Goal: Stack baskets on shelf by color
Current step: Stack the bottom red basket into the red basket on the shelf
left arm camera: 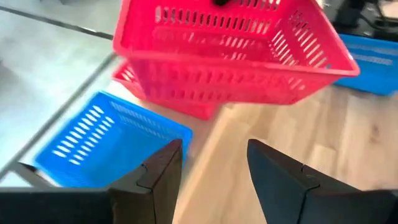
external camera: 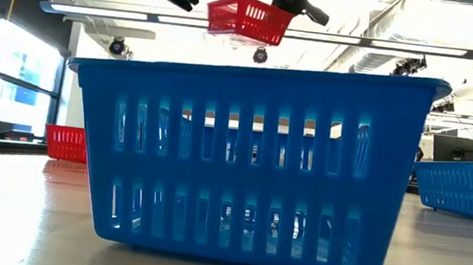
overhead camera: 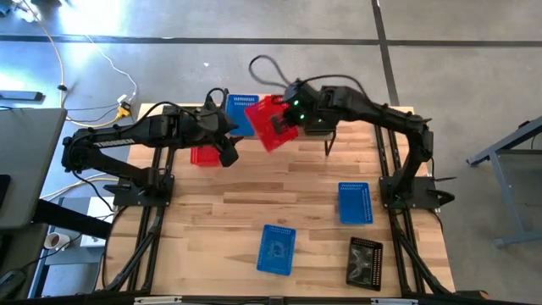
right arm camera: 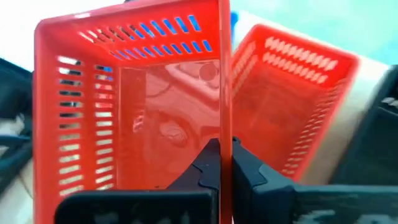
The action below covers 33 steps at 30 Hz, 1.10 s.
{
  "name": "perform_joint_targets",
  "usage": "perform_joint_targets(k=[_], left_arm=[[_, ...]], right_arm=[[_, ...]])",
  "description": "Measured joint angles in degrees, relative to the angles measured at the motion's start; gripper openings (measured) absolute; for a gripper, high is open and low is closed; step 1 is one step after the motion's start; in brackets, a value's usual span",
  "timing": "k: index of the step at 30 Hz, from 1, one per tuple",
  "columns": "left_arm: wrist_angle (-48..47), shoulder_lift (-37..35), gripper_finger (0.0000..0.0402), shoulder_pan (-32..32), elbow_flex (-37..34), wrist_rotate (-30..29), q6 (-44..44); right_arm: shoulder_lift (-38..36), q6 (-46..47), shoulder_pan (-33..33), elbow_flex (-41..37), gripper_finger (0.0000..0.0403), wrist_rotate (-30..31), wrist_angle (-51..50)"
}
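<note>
Near blue basket (external camera: 251,164): empty, desk's front edge.
Right fingers (right arm camera: 224,163): shut on a lifted red basket's (overhead camera: 273,123) wall, above the back edge.
Left fingers (left arm camera: 214,168): spread, empty, beside it.

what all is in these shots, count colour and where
red baskets: three; one tilted in the air in the right gripper, one under it at the table's far edge, one on the table under the left arm
blue baskets: three; one at the far edge, one at right, one near the front
black baskets: two; one front right, one at the far edge under the right arm
table: one, light wood
left gripper: open, empty, facing the lifted basket
right gripper: shut on the lifted basket's wall
</note>
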Motion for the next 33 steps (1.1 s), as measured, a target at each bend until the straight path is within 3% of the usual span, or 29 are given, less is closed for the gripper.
perform_joint_targets(k=[13,20,24,33], left_arm=[[5.1,-4.4,0.017,0.0,0.0,-8.1,4.7],[5.8,-6.6,0.017,0.4,0.0,-11.9,5.8],[5.8,-7.0,0.017,1.7,0.0,-12.0,5.7],[5.6,-7.0,0.017,3.6,0.0,-12.0,5.4]], right_arm=[[-2.0,3.5,-7.4,0.0,0.0,-2.4,-5.0],[-3.3,2.1,-8.9,0.1,0.0,0.9,-7.8],[-4.0,3.0,-10.0,0.1,0.0,3.4,-12.0],[-4.0,7.5,-9.9,0.1,0.0,2.8,-9.2]])
